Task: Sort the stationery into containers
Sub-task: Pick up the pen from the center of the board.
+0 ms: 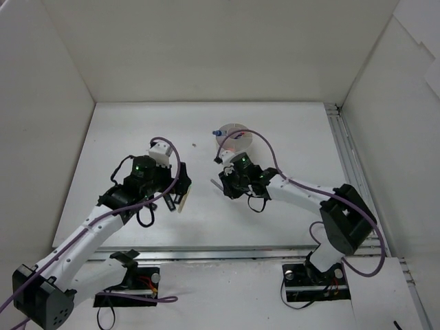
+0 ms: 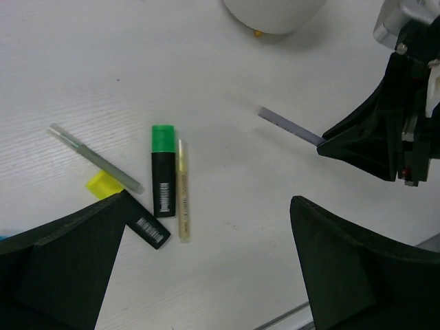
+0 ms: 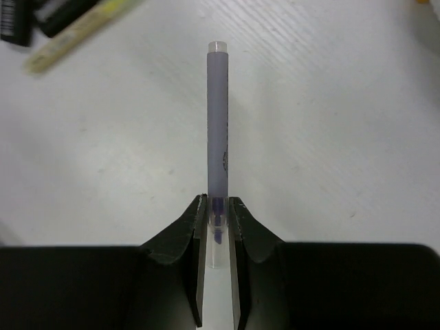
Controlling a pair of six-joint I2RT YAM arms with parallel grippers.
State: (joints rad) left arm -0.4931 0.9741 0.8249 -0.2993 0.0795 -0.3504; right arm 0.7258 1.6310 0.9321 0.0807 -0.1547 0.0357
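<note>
The right gripper point(image 3: 218, 214) has its jaws closed on a thin grey-blue pen point(image 3: 217, 117), pinching it near one end. The rest of the barrel points straight out from the fingertips over the white table point(image 3: 344, 103). Whether the pen's far end touches the surface cannot be told. In the overhead view this gripper sits near the middle of the table, just on the near side of the low round white plastic tub point(image 1: 236, 137). The tub stands toward the far edge, and a small blue-capped item point(image 1: 217, 131) shows at its left rim.

The left gripper point(image 2: 208, 201) hangs with its jaws spread wide, holding nothing, over a loose group of stationery left of the table's middle. Below it a black highlighter with a green cap point(image 2: 163, 173) lies just beside a slim cream-coloured pen point(image 2: 183, 191), the two roughly parallel. To their left a thin clear pen point(image 2: 96, 158) lies at an angle. A black highlighter with a yellow cap point(image 2: 103, 184) lies just beside the clear pen, partly hidden by the left finger.
</note>
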